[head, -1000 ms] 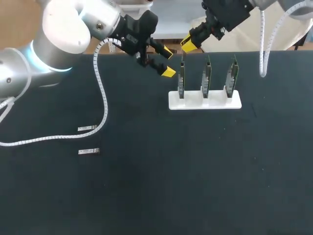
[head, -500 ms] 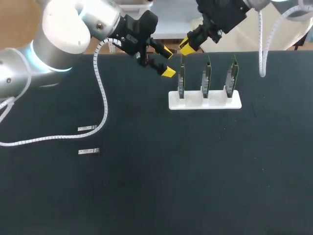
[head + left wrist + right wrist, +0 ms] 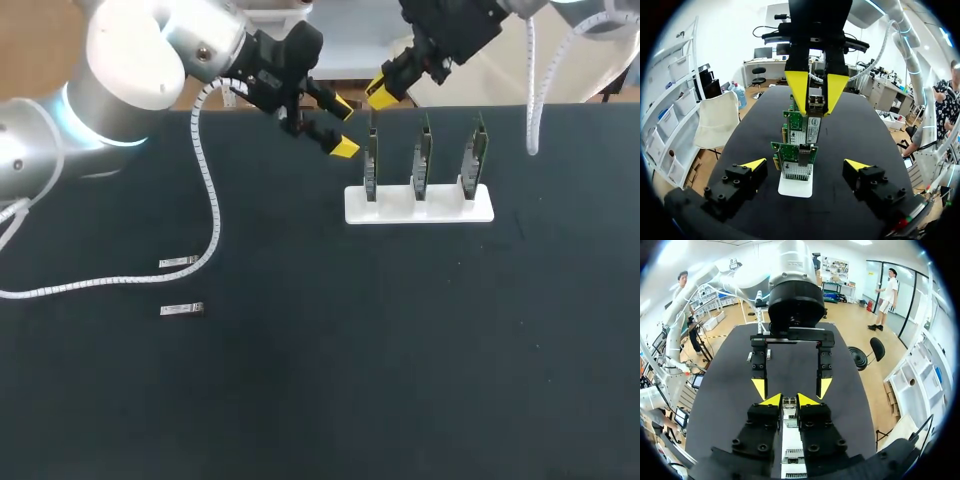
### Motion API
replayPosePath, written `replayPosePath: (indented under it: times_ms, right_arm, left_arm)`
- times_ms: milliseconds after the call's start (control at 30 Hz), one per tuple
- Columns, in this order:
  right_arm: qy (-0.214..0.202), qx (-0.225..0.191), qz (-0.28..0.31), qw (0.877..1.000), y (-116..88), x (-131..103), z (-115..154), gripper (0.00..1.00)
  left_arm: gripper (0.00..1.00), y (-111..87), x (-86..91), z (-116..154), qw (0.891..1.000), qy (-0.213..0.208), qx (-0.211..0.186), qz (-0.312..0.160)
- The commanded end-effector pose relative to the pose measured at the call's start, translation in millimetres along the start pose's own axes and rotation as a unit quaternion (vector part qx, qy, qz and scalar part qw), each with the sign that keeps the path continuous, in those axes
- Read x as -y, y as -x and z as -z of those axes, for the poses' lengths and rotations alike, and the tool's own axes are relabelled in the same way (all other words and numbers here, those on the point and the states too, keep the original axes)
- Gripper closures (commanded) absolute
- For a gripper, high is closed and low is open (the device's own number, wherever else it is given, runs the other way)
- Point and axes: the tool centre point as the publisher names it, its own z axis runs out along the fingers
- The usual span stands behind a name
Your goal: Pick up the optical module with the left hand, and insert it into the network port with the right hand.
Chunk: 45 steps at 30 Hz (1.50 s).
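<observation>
Now right claw (image 3: 788,401) clamps module (image 3: 816,104), nose toward cards (image 3: 795,152).

left arm reaches in with its gripper (image 3: 342,126) angled downward, fingers (image 3: 754,164) spread wide. right gripper (image 3: 384,92) hangs just ahead of the left one, facing it, fingers (image 3: 771,400) drawn close, clamping a module (image 3: 816,105) from both sides

Matt black tabletop (image 3: 400,360), two silvery metal optical modules (image 3: 181,310), a third metal optical module (image 3: 815,105) in the right gripper (image 3: 788,400), matt white plastic stand (image 3: 420,207), green circuit boards (image 3: 422,160), smooth yellow plastic fingertips (image 3: 344,148), glossy white left arm shell (image 3: 130,60).
</observation>
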Motion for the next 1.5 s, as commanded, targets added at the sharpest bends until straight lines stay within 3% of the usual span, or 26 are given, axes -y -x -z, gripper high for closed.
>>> replayPosePath:
  times_ms: [33,1500]
  right_arm:
    - [0.004,0.000,-0.001,1.000,-1.4,3.7,-2.4,1.00]
    - [0.001,-0.009,-0.015,1.000,-11.5,1.6,-9.2,1.00]
  left_arm:
    - [0.00,0.7,-1.1,-0.1,1.000,-0.002,-0.003,0.000]
    - [0.00,0.7,-1.1,-0.1,1.000,-0.002,-0.003,0.000]
